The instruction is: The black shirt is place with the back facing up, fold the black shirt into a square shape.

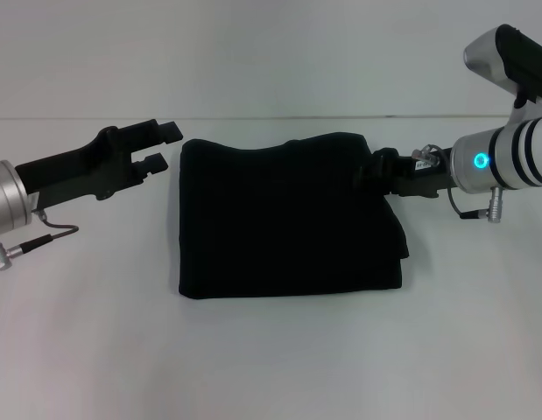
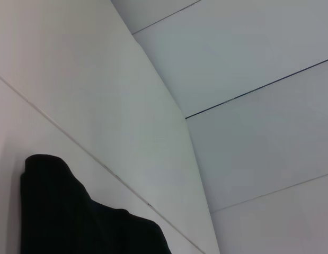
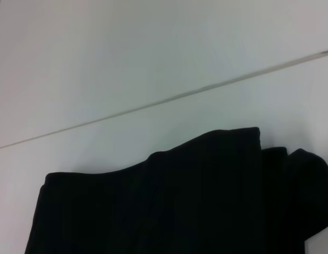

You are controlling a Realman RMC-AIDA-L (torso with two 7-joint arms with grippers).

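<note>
The black shirt (image 1: 288,219) lies folded into a roughly square block on the white worktop (image 1: 271,359), between the two grippers. The left gripper (image 1: 165,145) hangs just beside the shirt's far corner on its own side, its two fingers apart and holding nothing, a narrow strip of bare worktop separating the fingertips from the cloth edge. The right gripper (image 1: 373,171) is pressed into the opposite side of the shirt near its far corner, where the cloth bunches up around its tip; the fingers are buried in black fabric, so whether they are clamped on the cloth or parted cannot be told. The shirt edge facing the left gripper runs straight and clean, the near edge is nearly straight, and the far edge is slightly wavy. On the right gripper's side the layers are stepped, one fold sticking out past the others toward the near corner. In the right wrist view the shirt (image 3: 179,201) shows the same stacked layer edges against the pale surface. In the left wrist view only a rounded corner of the shirt (image 2: 73,217) appears. Open worktop surrounds the shirt on every side, widest in front of it and behind the left gripper.
</note>
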